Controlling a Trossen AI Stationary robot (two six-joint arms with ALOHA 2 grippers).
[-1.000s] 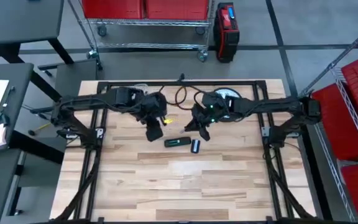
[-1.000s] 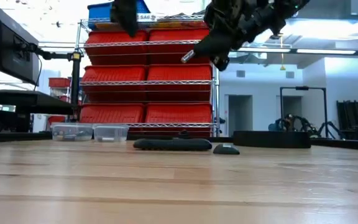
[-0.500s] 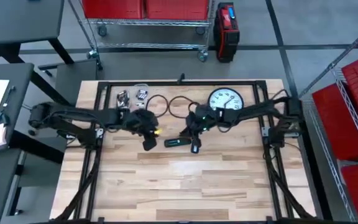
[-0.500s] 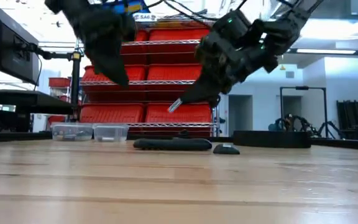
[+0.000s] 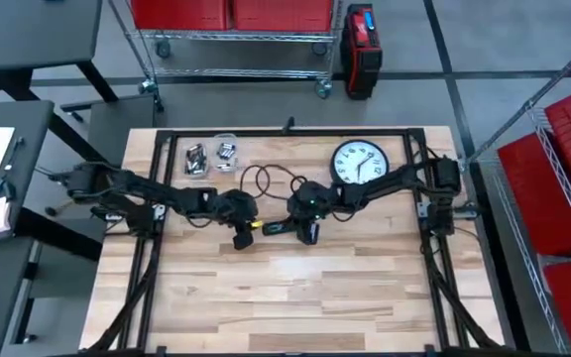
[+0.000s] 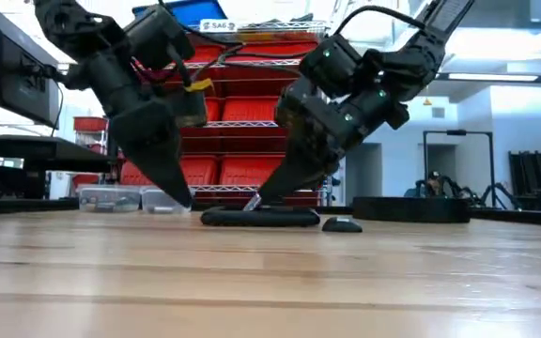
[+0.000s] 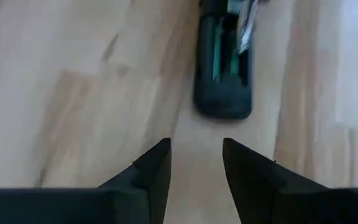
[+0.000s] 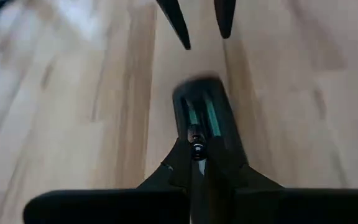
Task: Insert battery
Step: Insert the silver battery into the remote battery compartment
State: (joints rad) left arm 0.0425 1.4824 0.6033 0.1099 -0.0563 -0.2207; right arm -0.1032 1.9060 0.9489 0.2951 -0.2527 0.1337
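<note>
A black remote lies flat on the wooden table, its open battery bay facing up and showing green inside. Its loose cover lies on the table just to its right. My right gripper is low over the remote, shut on a small silver battery. My left gripper is open with nothing between its fingers. It points down at the table just off the remote's left end. My right gripper pinches the battery between its two fingertips. The fingers slant down from above and from the table's right. The battery tilts with them, its lower end at the open bay of the remote; whether it touches the remote, I cannot tell.
A round wall clock lies flat behind the remote on the right. Two clear trays with small parts sit at the far left. Cable loops lie between the arms. Bare wood stretches toward the near edge.
Both grippers have come down from high above the table. The right one has carried the battery down to the remote's open bay. The left one has gone down to the table beside the remote's left end. The remote and the cover have stayed in place.
</note>
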